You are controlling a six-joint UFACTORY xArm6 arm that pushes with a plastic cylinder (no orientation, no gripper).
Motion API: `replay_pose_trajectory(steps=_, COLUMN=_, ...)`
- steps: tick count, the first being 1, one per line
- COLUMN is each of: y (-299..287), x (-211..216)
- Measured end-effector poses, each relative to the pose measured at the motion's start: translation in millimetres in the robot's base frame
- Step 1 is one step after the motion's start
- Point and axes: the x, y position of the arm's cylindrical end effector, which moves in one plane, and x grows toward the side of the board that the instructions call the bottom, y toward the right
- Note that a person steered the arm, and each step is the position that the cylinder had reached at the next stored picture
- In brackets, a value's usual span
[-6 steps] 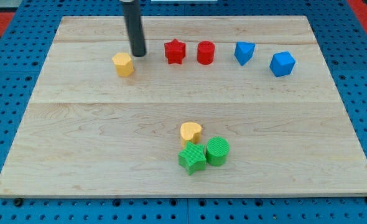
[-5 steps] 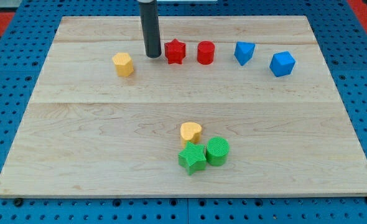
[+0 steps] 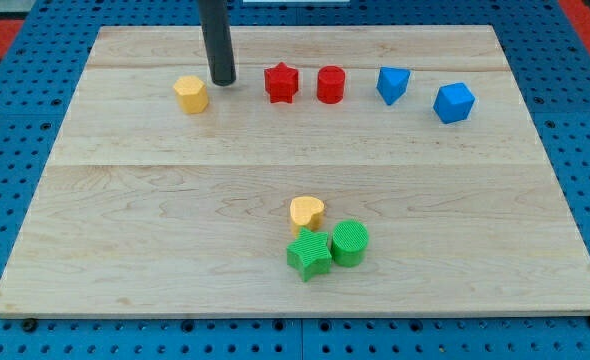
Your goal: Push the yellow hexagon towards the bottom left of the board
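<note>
My tip point(image 3: 222, 82) moves back beside the yellow hexagon point(image 3: 190, 94).
The hexagon has slid toward the desk's point(image 3: 125, 250) top left corner; no end effector shows, only a rod.

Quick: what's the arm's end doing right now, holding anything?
My tip: a bare rod, holding nothing, just to the view's right of the yellow hexagon.

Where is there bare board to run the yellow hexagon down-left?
Free: everything below and left of the yellow hexagon to the board corner. My tip sits just right of it. Crowded: red star row rightward; green star cluster at bottom centre.
</note>
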Motion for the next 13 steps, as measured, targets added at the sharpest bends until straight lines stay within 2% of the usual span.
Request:
replay_pose_trajectory(steps=1, y=-37, x=-3)
replay_pose_trajectory(steps=3, y=7, x=51)
replay_pose_trajectory(steps=5, y=-13, x=114)
replay_pose_trajectory(steps=6, y=-52, x=119)
replay_pose_trajectory(steps=7, y=-79, x=96)
replay_pose_trajectory(steps=8, y=-117, x=94)
replay_pose_trajectory(steps=13, y=-129, x=221)
